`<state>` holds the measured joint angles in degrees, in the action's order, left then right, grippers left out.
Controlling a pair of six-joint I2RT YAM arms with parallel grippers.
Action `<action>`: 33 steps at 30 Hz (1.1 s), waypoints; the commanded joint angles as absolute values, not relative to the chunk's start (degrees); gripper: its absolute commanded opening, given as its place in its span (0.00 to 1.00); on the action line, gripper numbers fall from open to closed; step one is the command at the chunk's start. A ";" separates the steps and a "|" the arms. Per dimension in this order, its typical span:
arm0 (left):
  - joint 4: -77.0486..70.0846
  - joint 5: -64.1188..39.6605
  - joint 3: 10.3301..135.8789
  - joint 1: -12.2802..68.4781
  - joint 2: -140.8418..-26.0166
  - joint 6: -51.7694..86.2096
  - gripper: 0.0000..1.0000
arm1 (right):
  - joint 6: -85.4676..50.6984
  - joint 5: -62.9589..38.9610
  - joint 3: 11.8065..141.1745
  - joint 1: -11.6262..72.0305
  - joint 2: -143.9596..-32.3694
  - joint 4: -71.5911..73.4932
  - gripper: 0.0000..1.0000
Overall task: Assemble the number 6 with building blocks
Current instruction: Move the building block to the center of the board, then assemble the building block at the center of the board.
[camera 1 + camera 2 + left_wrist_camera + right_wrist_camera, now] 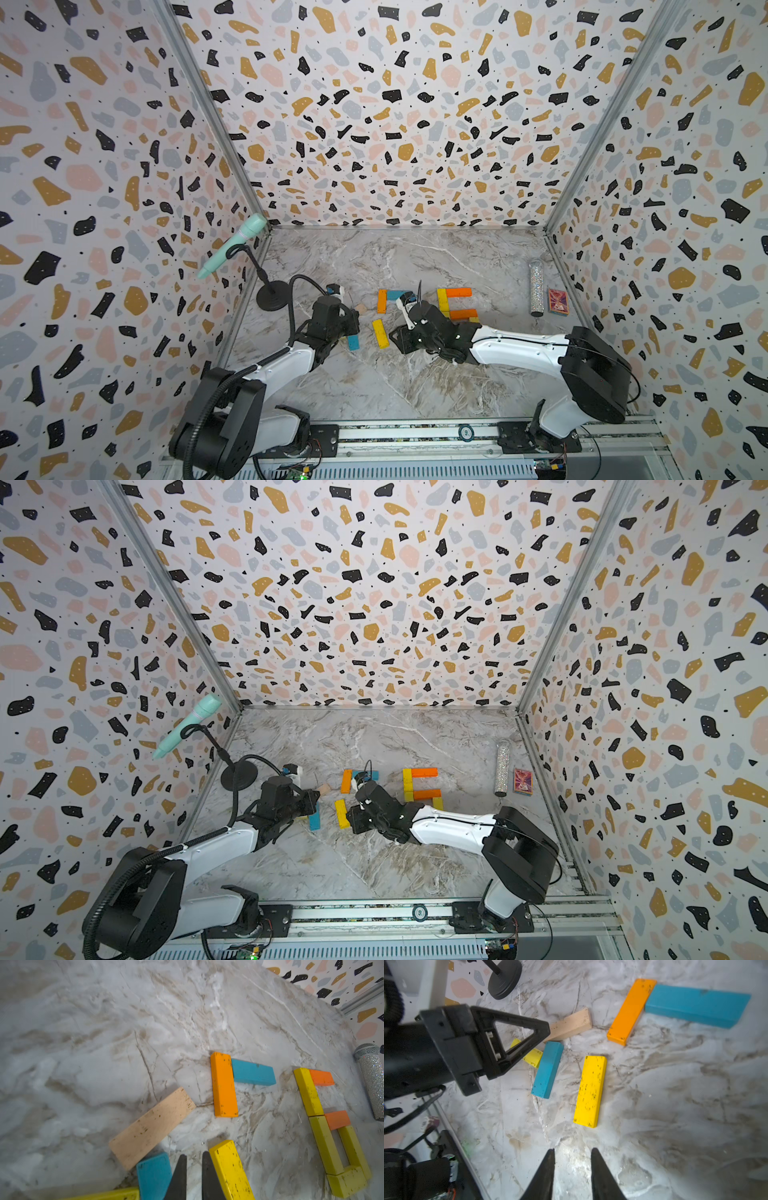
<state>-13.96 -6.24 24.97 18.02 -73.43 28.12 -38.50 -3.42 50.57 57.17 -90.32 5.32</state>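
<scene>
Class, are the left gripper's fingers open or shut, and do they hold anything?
Shut, holding nothing. The left gripper's fingers stand almost together, with only a sliver of bare table between them.

- You see the counter (83, 1022) as marble-patterned and smooth, with a faint sheen.
- The building blocks (223, 1084) are wood; the yellow plank (589, 1091) wears matt paint flecked with dark chips.
- 1 pale plank (152, 1126) is bare, unpainted wood, lightly soiled.
- The glitter tube (372, 1084) looks rough and sparkling.
- The right fingers (544, 1176) look like matt black plastic.
</scene>
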 commanded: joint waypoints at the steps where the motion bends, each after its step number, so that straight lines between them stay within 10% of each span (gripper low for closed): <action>1: -14.77 -8.87 24.52 17.97 -74.73 29.15 0.05 | -37.38 -9.12 46.58 55.61 -91.08 9.90 0.23; 33: -13.97 -10.76 26.31 22.48 -83.28 29.22 0.00 | -33.13 -19.57 54.25 54.49 -109.06 14.63 0.19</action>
<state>-13.65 -10.31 25.08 22.24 -82.26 30.00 -33.34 -18.92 53.01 54.59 -107.79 15.40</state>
